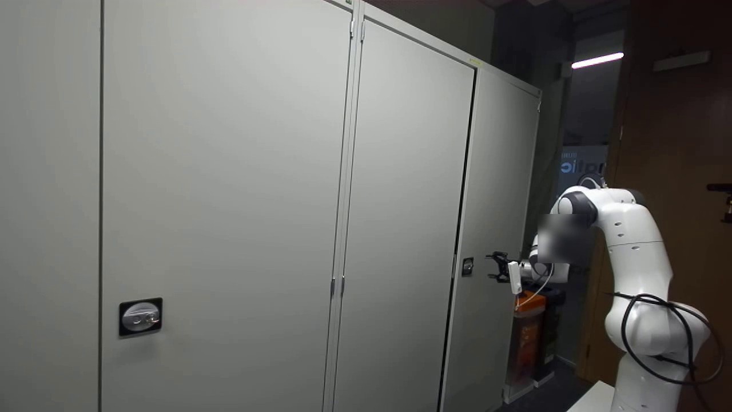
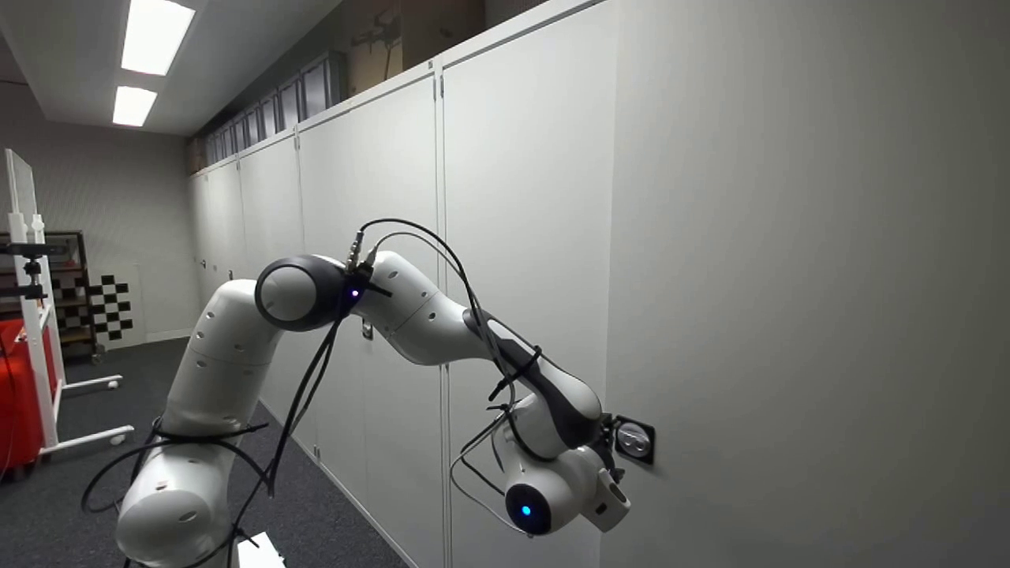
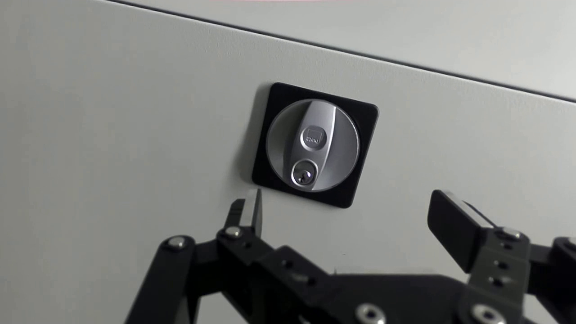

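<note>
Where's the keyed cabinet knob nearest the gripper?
In the wrist view, the knob sits slightly right of mid-frame on a black square plate, below the door seam there. The open gripper is near, not touching.

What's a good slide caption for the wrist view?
An open gripper faces a silver knob with a keyhole, set on a black square plate on a pale door.
</note>
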{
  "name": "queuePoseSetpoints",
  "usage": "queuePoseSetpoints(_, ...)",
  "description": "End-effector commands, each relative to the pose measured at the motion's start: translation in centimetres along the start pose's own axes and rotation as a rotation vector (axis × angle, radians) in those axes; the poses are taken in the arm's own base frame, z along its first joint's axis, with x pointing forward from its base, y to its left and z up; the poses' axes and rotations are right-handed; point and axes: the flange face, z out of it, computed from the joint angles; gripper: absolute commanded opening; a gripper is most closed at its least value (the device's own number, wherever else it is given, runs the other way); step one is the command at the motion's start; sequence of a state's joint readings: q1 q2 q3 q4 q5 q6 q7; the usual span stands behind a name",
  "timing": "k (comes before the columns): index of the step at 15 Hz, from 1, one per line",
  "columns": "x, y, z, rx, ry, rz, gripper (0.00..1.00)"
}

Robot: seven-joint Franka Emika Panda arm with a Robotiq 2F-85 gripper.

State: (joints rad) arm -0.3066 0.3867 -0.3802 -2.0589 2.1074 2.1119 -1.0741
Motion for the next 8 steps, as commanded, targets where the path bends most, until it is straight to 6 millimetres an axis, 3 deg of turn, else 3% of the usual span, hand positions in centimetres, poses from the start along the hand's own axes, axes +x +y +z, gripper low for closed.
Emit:
queuePoseSetpoints(1, 1.0, -0.1, 1.1, 0.036, 0.007, -0.004, 1.00)
queuePoseSetpoints(8, 1.2, 0.6, 2.6, 0.024, -0.005, -0.002, 1.00)
